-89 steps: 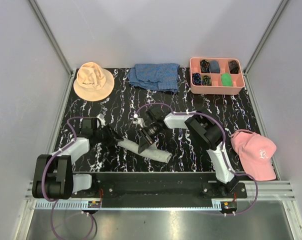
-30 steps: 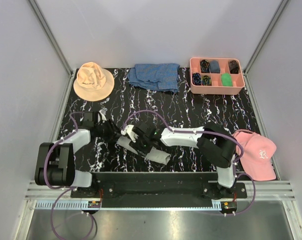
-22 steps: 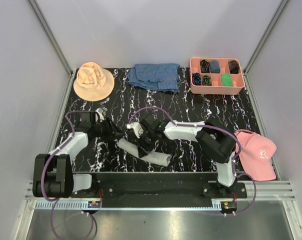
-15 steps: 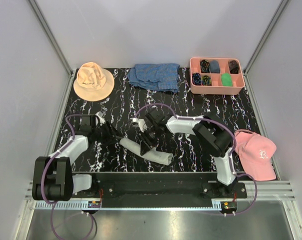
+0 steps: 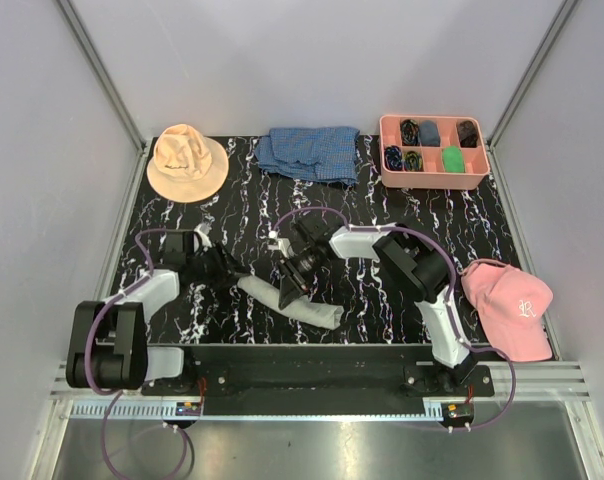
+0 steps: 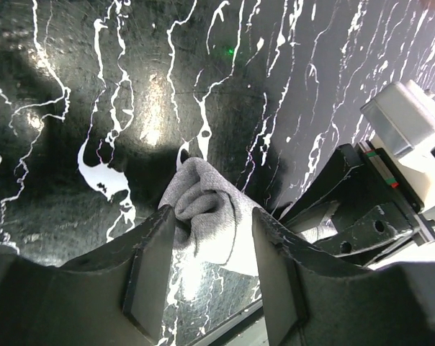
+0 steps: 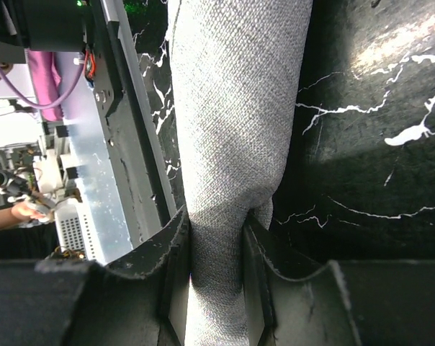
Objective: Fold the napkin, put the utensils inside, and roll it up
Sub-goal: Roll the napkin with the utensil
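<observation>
While rolled, napkin [image 7: 235, 108] looks coarsely woven.

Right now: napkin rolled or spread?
Rolled. The napkin lies as a tight grey tube, and the right gripper clamps around it. No utensils visible.

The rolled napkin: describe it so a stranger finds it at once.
On the black white-veined table, look along the near edge, ahead of the arm bases. A light-grey cloth napkin, rolled into a thick tube, lies slantwise, pinched by the right gripper mid-length with the left gripper still closing around its left end. Unlike the blue checked cloth at the back, it is plain and rolled.
</observation>
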